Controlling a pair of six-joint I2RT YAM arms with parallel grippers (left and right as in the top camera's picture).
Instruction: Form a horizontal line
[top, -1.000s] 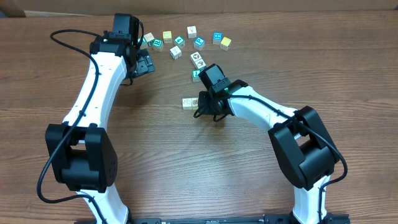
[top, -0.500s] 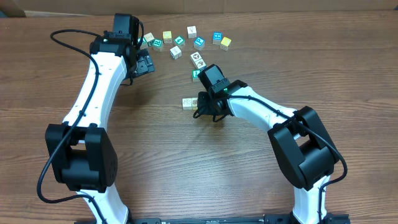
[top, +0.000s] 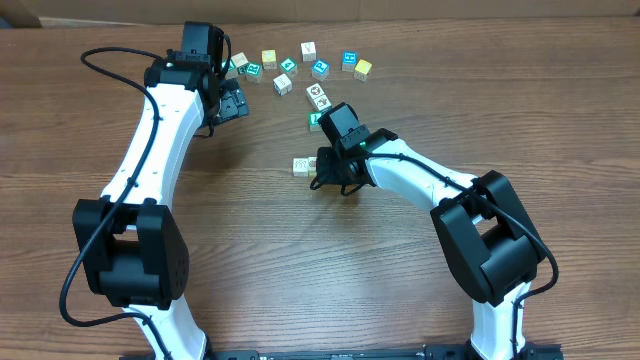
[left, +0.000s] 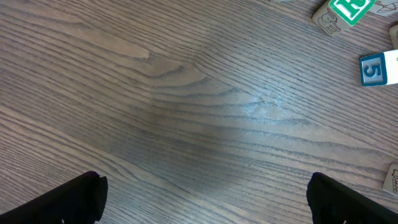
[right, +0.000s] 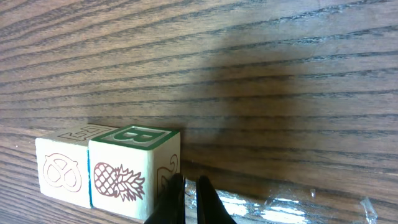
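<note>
Nearest me, the bare wood of the table (top: 300, 270) lies between the two white arms. A little further in, the right end effector (top: 331, 174) sits low over the wood. Its wrist camera shows two cubes pressed side to side just to its left: a pretzel block (right: 62, 171) and a pineapple block (right: 134, 171) with a green B on top. From overhead both pale cubes of that pair show beside the black housing, one of them only partly. The wrist camera alone shows the fingers (right: 177, 202), drawn together to a thin slit with nothing between them. They are close against the pineapple block's lower right corner; whether they touch it I cannot tell.

Further back, the left end effector (top: 232, 100) hangs over bare wood. Its own camera shows the dark tips spread wide and empty, and it catches a green R block (left: 348, 9) and a blue 5 block (left: 378, 67) at its right edge. Farthest off, a loose scatter of blocks (top: 288, 65) runs in an uneven arc, with one stray block (top: 318, 96) nearer the right arm.
</note>
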